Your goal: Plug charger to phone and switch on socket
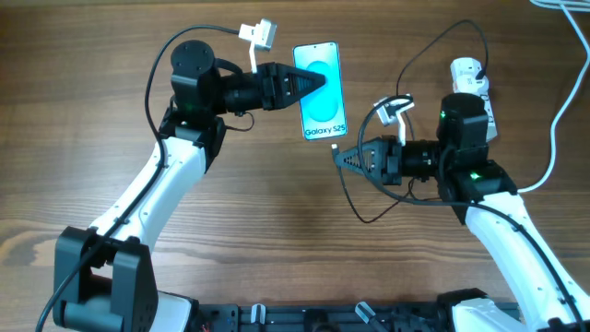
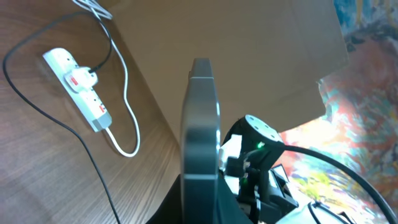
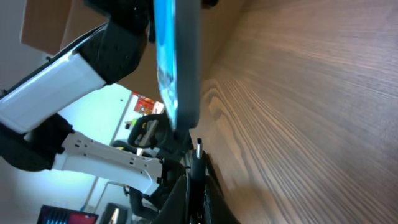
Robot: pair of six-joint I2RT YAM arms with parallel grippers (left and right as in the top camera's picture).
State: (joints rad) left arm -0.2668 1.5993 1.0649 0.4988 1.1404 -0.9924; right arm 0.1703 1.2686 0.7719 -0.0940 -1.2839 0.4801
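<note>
Nearest, the right gripper [image 1: 338, 157] is pinched tight on the charger [image 3: 198, 149] plug tip, which sits just short of the near end of the phone [image 1: 323, 111]. The left gripper [image 1: 318, 83] clamps the phone by its left edge. Far right on the wooden table [image 1: 277, 231] lies the socket [image 1: 468, 74].

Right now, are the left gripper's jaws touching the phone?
Touching. The left wrist view shows the phone edge-on, clamped between the jaws; overhead, the left gripper has its tip over the screen.

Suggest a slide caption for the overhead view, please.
Left tool grips the phone; right tool holds the charger plug near its lower end.
</note>
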